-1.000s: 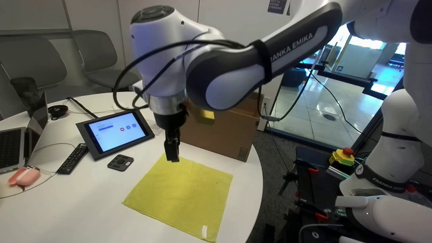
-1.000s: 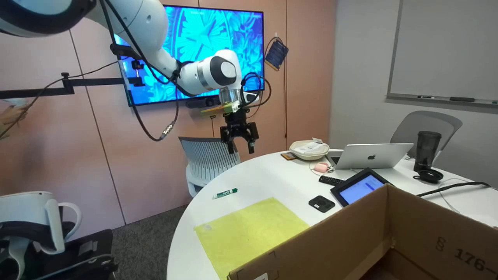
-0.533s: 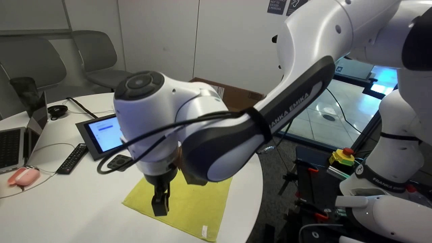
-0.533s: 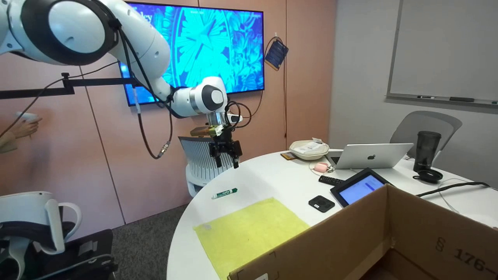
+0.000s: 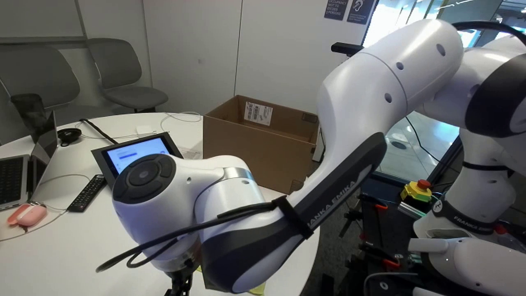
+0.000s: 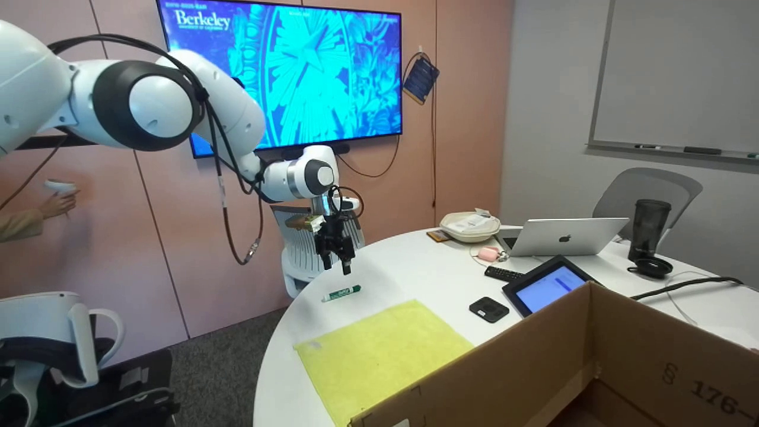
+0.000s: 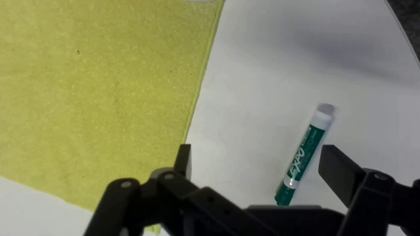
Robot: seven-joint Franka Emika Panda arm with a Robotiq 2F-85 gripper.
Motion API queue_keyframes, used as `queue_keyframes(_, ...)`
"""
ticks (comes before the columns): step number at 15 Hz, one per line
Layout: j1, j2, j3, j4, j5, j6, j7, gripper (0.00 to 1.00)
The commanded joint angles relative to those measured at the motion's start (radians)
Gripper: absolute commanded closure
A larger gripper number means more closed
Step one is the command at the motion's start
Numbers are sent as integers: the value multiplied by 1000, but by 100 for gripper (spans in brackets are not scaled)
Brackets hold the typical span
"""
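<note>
Wrist view: gripper (image 7: 257, 160) spread, empty; marker (image 7: 305, 154) lies 1-to-7 o'clock; best shift toward 3 o'clock, square jaws across, lower.

The slim green-and-white plastic marker (image 7: 303, 154) and rounded white counter (image 7: 242, 108) look smooth; the square yellow cloth (image 7: 98, 91), matt and rough.
</note>
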Motion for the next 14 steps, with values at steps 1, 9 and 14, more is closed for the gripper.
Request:
queue_keyframes(1,33,110,-26,177,73,-32,70,0)
queue_keyframes(9,50,243,-5,356,184,-5,55,0)
queue_keyframes(14,76,360,-28,459,180,2,48,0)
